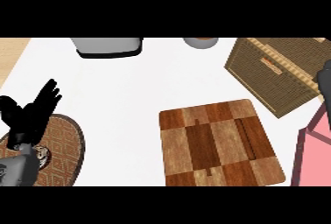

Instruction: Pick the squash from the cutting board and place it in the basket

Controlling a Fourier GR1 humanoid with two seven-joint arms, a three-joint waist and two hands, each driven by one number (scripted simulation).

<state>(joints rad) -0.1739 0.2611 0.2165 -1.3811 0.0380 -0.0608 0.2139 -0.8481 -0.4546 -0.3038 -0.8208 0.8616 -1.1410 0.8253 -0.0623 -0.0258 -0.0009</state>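
No squash shows on the chequered wooden cutting board (220,146), lower centre; presumably firm, smooth, best gripped mid-body; left hand (32,111) spread, empty; right hand (325,78) beside the woven brown basket (275,74), upper right: cannot tell.

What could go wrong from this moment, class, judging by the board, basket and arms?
1. No squash shows on the cutting board or in the visible part of the basket; it may be hidden or off-target, so placement cannot be confirmed.
2. Only a dark sliver of the right hand shows at the basket's right edge; moving it could nudge the basket.
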